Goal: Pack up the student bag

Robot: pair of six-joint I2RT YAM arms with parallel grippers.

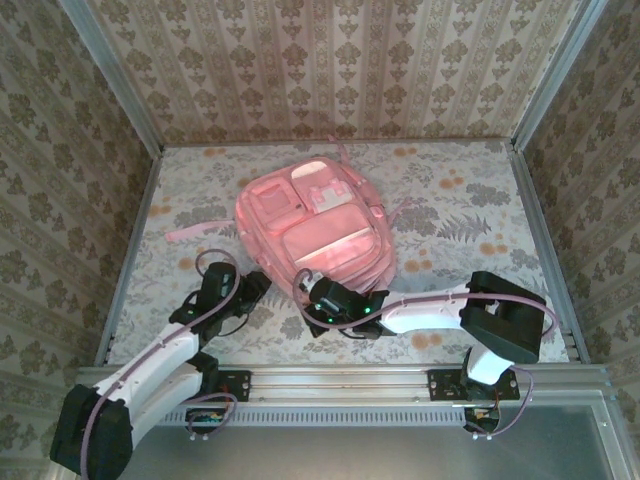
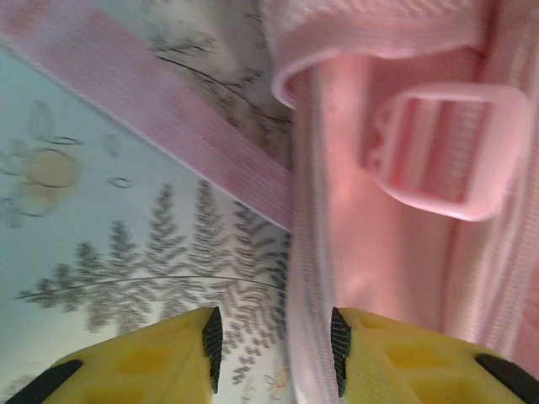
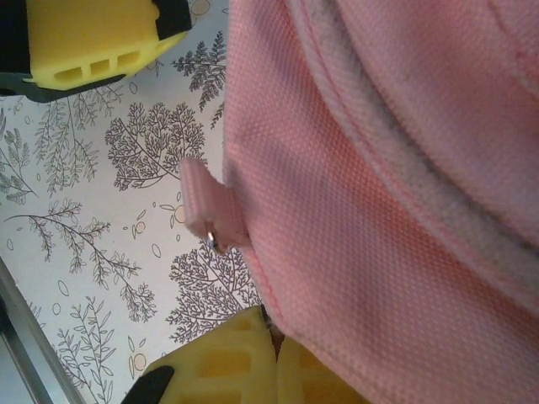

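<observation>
Left gripper (image 2: pixel 274 345) stands partly open, its jaws astride the zipped edge of the bag (image 1: pixel 315 225), which lies flat in the middle of the table (image 1: pixel 470 210), pockets up. Our right gripper (image 3: pixel 274 358) is closed tight at the bag's near hem; whether cloth is pinched we cannot tell. We judge the bag soft, light and floppy, so it will sag. Better to take it by a hem, strap (image 2: pixel 168 126) or buckle (image 2: pixel 446 151). We can read no writing.

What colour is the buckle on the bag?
The buckle is pale pink; left wrist view.
</observation>
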